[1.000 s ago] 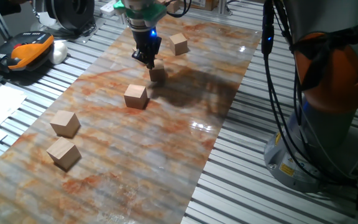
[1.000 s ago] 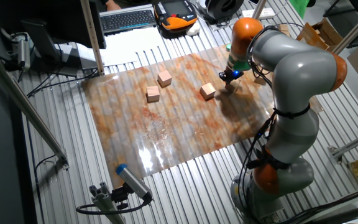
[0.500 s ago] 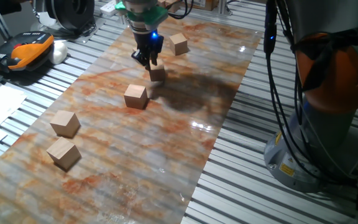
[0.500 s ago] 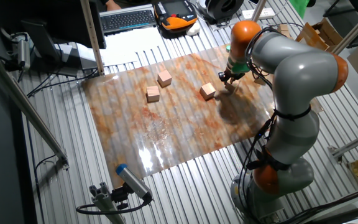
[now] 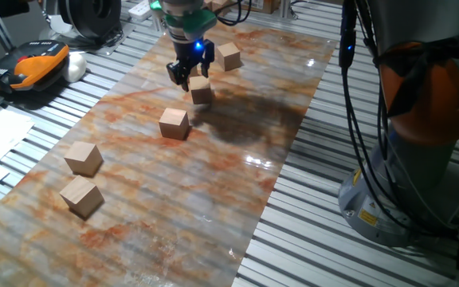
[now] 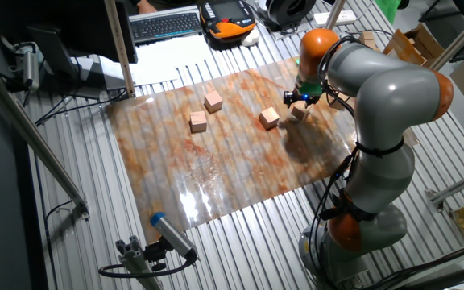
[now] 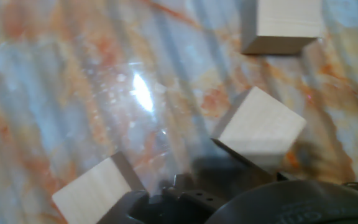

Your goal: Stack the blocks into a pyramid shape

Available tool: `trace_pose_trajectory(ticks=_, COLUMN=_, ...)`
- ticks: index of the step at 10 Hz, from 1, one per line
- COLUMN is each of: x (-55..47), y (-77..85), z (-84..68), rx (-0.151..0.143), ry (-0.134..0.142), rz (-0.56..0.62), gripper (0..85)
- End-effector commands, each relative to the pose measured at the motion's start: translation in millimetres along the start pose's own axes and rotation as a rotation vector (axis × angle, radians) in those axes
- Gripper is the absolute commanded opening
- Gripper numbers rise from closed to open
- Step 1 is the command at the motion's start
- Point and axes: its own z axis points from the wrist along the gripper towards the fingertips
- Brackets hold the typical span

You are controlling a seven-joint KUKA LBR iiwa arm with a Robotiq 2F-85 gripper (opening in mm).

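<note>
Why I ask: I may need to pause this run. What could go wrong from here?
1. The gripper sits off to one side of the block, which looks turned cornerwise in the hand view. Closing there could catch a corner and twist it away.
2. The sheet looks glossy, so a nudged block may slide.
3. The next block lies close by and might get bumped.

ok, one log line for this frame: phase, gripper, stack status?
phase: pick | gripper: opening, no block held | other blocks: apart on mat | pyramid: not started
</note>
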Motion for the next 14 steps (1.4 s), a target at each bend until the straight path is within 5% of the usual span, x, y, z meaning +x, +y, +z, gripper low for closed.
trace_pose_trajectory(ticks=1, x=0.3, y=-2.1, z=-0.5, rx=0.003, ry=0.007, rz=0.064, gripper=51.0)
trace_pose_trajectory(ticks=6, x=-0.2, y=-11.2, z=10.9, rx=0.012, ry=-0.024, rz=0.092, gripper=51.0)
trace_pose_trajectory(ticks=7, x=-0.9, y=-11.6, z=13.7, rx=0.021, ry=-0.033, rz=0.117, gripper=68.0)
trace_pose_trajectory(ticks=10, x=-0.4, y=-12.9, z=14.6, rx=0.03, ry=-0.03, rz=0.153, gripper=68.0)
trace_pose_trajectory(ticks=14, x=-2.5, y=-11.9, z=15.0, rx=0.013, ry=0.047, rz=0.152, gripper=68.0)
